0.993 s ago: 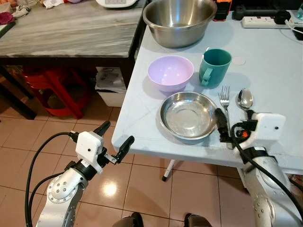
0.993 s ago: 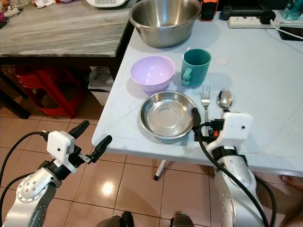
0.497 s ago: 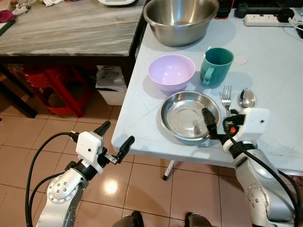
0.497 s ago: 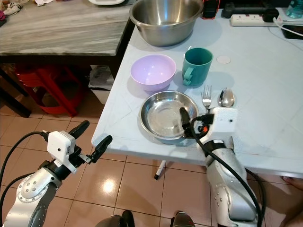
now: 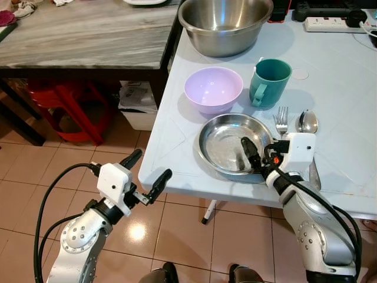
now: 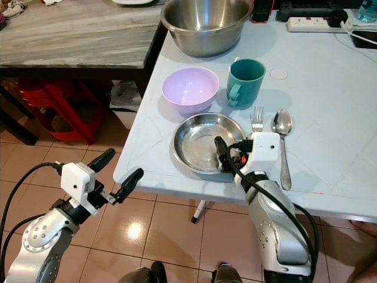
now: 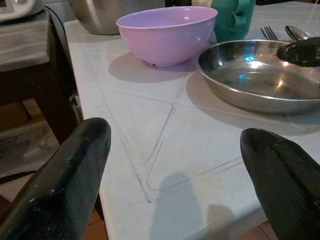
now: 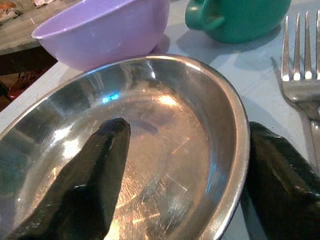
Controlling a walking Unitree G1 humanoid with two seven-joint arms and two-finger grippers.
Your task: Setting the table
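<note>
A shallow steel plate (image 5: 219, 137) lies near the front edge of the pale blue table (image 5: 341, 82). My right gripper (image 5: 259, 158) is open and straddles the plate's right rim, with one black finger (image 8: 95, 175) inside the dish and the other (image 8: 280, 185) outside it. A fork (image 5: 281, 121) and a spoon (image 5: 307, 122) lie just right of the plate. Behind the plate stand a purple bowl (image 5: 213, 88) and a green mug (image 5: 270, 81). My left gripper (image 5: 151, 165) hangs open over the floor, off the table's front left corner, with nothing between its fingers.
A large steel mixing bowl (image 5: 225, 23) stands at the back of the table, with a white power strip (image 5: 330, 25) to its right. A marble-topped side table (image 5: 76, 35) adjoins on the left, with a red stool (image 5: 65, 106) under it. Tiled floor lies below.
My right gripper has moved left from beside the fork to the plate's rim, and one finger now reaches inside the dish. The left arm has barely moved.
</note>
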